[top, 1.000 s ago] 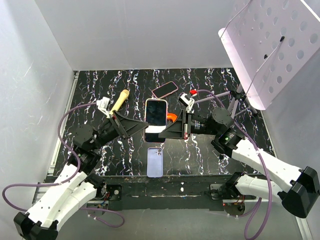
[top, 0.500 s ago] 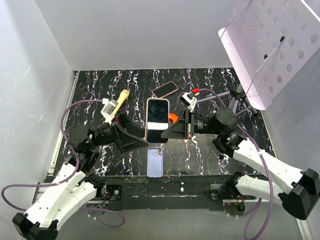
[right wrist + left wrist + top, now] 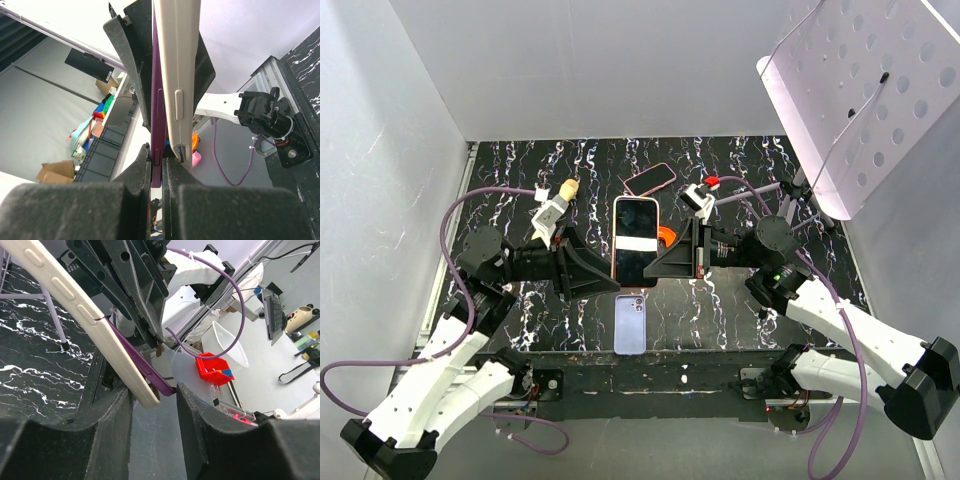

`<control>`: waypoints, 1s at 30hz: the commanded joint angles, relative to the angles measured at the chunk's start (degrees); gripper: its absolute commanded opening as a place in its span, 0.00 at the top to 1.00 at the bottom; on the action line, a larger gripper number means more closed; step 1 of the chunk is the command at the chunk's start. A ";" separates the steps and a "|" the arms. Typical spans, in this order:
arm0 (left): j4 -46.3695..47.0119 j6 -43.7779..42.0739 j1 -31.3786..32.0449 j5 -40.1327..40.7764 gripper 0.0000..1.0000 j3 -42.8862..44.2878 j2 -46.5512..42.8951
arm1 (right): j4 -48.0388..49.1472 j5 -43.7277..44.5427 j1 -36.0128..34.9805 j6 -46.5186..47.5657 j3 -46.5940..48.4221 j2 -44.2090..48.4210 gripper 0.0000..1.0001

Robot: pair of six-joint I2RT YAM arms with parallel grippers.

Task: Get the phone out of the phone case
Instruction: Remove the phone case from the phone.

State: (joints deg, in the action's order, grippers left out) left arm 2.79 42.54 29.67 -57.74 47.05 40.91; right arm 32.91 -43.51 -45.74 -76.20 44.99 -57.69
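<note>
Phone (image 3: 635, 240), partly out of its cream phone case (image 3: 75, 295), held screen upward above the centre of the marbled table (image 3: 740, 170): right gripper (image 3: 156, 162) clamped tight on its right edge, left gripper (image 3: 154, 390) with narrowed jaws straddling its left edge, a slight gap showing.

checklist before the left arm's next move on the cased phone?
1. Right gripper shut on the edge of the phone: ok.
2. Phone held off the table, screen up: ok.
3. Corner of the case between the fingers of the left gripper: ok.
4. Left gripper closed on case: not ok, gap at one finger.
5. Case already loose from phone: partly.
6. Drop zone free: not ok, lavender phone lies on the table just below in the top view.
</note>
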 commanded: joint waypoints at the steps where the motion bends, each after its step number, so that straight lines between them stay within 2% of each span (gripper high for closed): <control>1: -5.24 -4.92 -0.32 -1.59 0.64 3.22 1.19 | 6.47 -0.44 0.21 0.18 0.80 0.83 0.99; 5: -6.13 -6.94 -0.32 -3.08 0.67 3.75 1.72 | 7.08 -0.79 0.21 -0.17 0.71 0.56 0.99; 10: -8.48 -10.89 -0.31 -6.77 0.55 3.93 2.16 | 8.49 -1.67 0.21 -1.22 0.45 0.04 0.99; 13: -10.69 -13.10 -0.32 -7.92 0.53 4.63 3.04 | 10.15 -2.02 0.21 -2.36 0.19 -0.40 0.99; 16: -12.80 -14.77 -0.32 -5.82 0.55 5.42 3.39 | 11.22 -2.63 0.21 -2.99 0.18 -0.75 0.99; 21: -13.69 -14.07 -0.32 -0.46 0.60 6.48 4.80 | 10.52 -2.55 0.21 -2.55 0.18 -0.76 0.99; 24: -14.65 -12.32 -0.32 4.81 0.69 7.18 5.06 | 8.76 -2.28 0.21 -1.15 0.10 -0.41 0.99; 26: -12.64 -9.42 -0.32 7.80 0.73 7.01 4.89 | 5.08 -1.59 0.12 1.39 0.53 0.12 0.99; 29: -12.28 -4.06 -0.32 15.26 0.90 7.00 4.88 | -3.86 0.17 -0.23 7.54 2.02 1.26 0.99; 30: -12.63 -2.31 -0.32 17.20 0.92 7.09 5.06 | -8.16 1.22 -0.32 10.08 2.64 1.79 0.99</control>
State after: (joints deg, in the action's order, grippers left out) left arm -11.57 34.26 29.71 -53.41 52.14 45.65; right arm 33.85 -42.89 -45.01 -74.24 44.42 -58.72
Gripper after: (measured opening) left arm 0.146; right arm 0.080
